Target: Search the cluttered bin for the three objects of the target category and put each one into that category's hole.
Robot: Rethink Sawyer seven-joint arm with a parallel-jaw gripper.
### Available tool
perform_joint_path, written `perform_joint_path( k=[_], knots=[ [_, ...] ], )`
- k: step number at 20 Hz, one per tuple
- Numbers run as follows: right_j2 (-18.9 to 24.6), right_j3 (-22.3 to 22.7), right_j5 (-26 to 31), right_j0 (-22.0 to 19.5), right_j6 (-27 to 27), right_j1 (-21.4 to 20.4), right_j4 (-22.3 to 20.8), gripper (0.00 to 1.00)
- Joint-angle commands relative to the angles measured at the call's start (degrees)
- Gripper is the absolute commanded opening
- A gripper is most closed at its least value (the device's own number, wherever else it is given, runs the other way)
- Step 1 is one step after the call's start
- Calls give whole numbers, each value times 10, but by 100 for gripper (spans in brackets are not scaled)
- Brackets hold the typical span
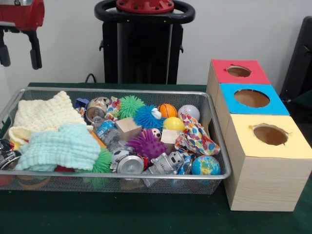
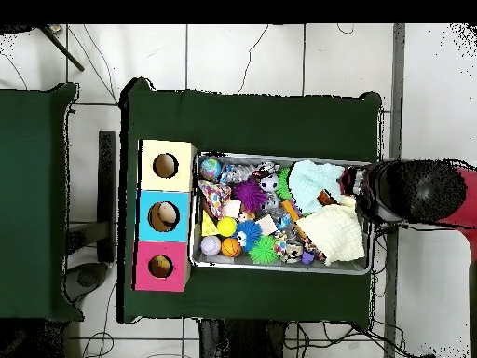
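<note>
Jaws: apart, holding nothing, hanging off the arm (image 1: 19,14) above the bin's (image 1: 58,172) cloth end, clear of the contents.
Category: not marked anywhere I can see, so I'm sizing up the likely sets.
Small balls: basketball (image 1: 167,110), baseball (image 1: 189,112) and yellow ball (image 1: 173,124) sit together in the bin's end nearest the boxes; globe ball (image 1: 205,165) lies in the front corner of that same end.
Ball handling: I judge them light, squashy and prone to roll. I'd close across the widest part from straight above.
Spiky balls: green (image 1: 130,105), blue (image 1: 145,117) and purple (image 1: 146,144), mid-bin.
Spiky handling: probably soft with grippy bristles, so an easy pinch anywhere.
Cloths: cream cloth (image 1: 44,114) and mint cloth (image 1: 63,146) fill the bin's end far from the boxes. They look limp; I'd pinch a raised fold.
Can: can (image 1: 129,164) at the bin's front wall looks thin and slick. I'd grip its sides lightly.
Holes: red box (image 1: 253,73), blue box (image 1: 275,105) and yellow box (image 1: 292,146) stand in a row just beside the bin on the tabletop (image 1: 146,214).
Risk: things buried under the cloths.
</note>
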Motion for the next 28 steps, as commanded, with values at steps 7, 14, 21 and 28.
perform_joint_path(
  k=[7, 14, 21, 28],
  knots=[
    [25, 29, 0, 11, -113, 16, -23, 100],
    [19, 57, -25, 29, -74, 13, -20, 100],
    [9, 78, -62, 40, -49, 15, -30, 100],
    [2, 83, -62, 50, -41, 12, -24, 100]
  ],
)
